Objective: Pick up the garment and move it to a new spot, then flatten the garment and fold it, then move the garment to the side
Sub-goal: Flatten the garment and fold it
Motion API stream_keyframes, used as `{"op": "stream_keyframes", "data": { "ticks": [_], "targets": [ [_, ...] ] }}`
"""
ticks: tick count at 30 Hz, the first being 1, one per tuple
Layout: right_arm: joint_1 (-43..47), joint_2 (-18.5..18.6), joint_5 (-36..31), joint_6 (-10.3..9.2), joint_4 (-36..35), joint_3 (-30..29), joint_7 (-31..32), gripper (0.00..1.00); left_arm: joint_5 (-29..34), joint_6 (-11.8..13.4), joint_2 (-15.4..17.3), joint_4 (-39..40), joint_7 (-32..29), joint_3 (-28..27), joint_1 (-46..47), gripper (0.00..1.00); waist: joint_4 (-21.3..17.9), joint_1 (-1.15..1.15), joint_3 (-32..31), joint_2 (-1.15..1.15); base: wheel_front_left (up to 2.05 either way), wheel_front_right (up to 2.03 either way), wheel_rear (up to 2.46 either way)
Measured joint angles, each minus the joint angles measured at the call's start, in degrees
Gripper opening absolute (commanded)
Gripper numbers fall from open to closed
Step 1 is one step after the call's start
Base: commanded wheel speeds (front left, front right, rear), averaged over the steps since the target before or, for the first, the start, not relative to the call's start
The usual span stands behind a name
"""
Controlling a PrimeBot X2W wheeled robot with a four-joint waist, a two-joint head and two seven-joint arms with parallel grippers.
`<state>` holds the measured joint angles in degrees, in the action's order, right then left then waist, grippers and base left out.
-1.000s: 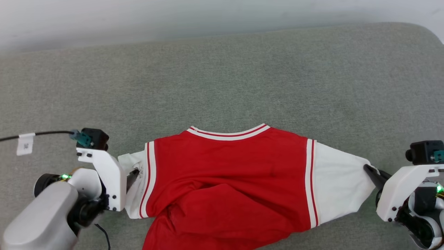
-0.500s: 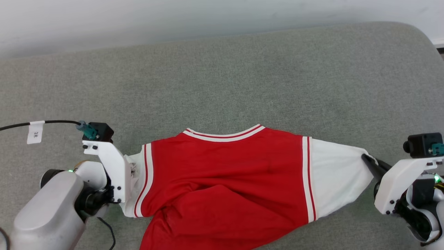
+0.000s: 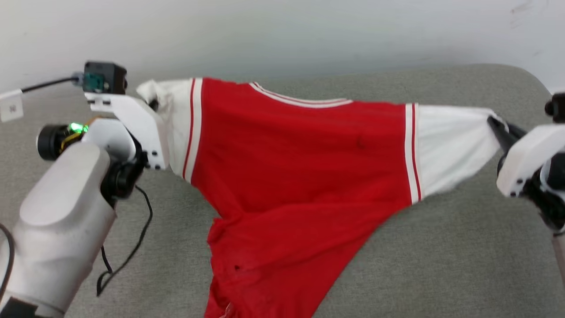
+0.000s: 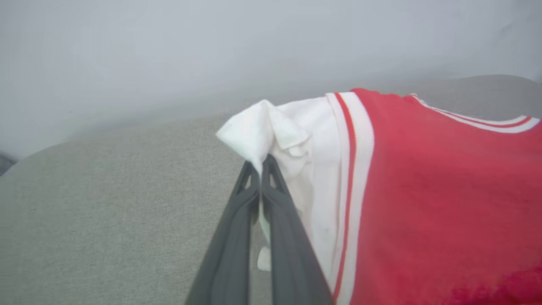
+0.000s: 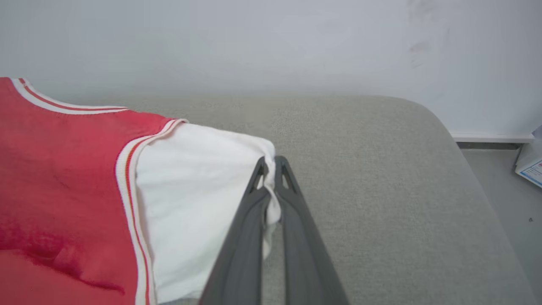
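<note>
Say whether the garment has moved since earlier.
Yes. The garment lay well short of the far edge of the grey cushion; now its collar reaches that edge, so it has moved up or forward.

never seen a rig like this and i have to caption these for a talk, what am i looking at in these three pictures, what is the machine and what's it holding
This is a robot with two arms. The head view comes from a camera on its head, looking down at a grey padded surface in front of a pale wall. The other two pictures come from cameras on its wrists, each looking along that arm's own two dark fingers.

The one item here is a red garment with white sleeves and striped trim. The left tool is shut on the tip of the left sleeve. The right tool is shut on the tip of the right sleeve. The garment is stretched out between them, and its lower part trails toward the bottom of the head view.
</note>
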<state>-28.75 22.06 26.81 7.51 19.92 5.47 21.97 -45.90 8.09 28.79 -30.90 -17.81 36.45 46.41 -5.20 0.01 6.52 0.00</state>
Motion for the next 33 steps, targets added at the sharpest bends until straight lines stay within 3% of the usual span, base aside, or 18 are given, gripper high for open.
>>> {"op": "stream_keyframes", "data": {
  "ticks": [12, 24, 33],
  "targets": [
    [-23.7, 0.0, 0.3, 0.01, 10.1, 6.4, -5.4, 0.0, 3.1, -1.4, -3.3, -10.6, 7.5, -1.9, 17.6, 0.0, 0.0, 0.0, 3.0, 0.0, 0.0, 0.0, 0.0],
    [-49.6, 0.9, -0.8, 0.01, 16.1, 10.3, -15.4, 0.0, 9.0, -1.5, -1.8, -13.9, 17.8, -4.0, 41.6, 0.0, -1.5, 0.0, 13.8, 0.0, 0.0, 0.0, 0.0],
    [-62.3, 1.8, -1.2, 0.01, 19.6, 12.7, -21.5, 0.0, 10.9, -2.0, -1.2, -14.9, 23.9, -5.2, 51.4, 0.0, -2.7, 0.01, 21.2, 0.0, 0.0, 0.0, 0.0]
  ]
}}
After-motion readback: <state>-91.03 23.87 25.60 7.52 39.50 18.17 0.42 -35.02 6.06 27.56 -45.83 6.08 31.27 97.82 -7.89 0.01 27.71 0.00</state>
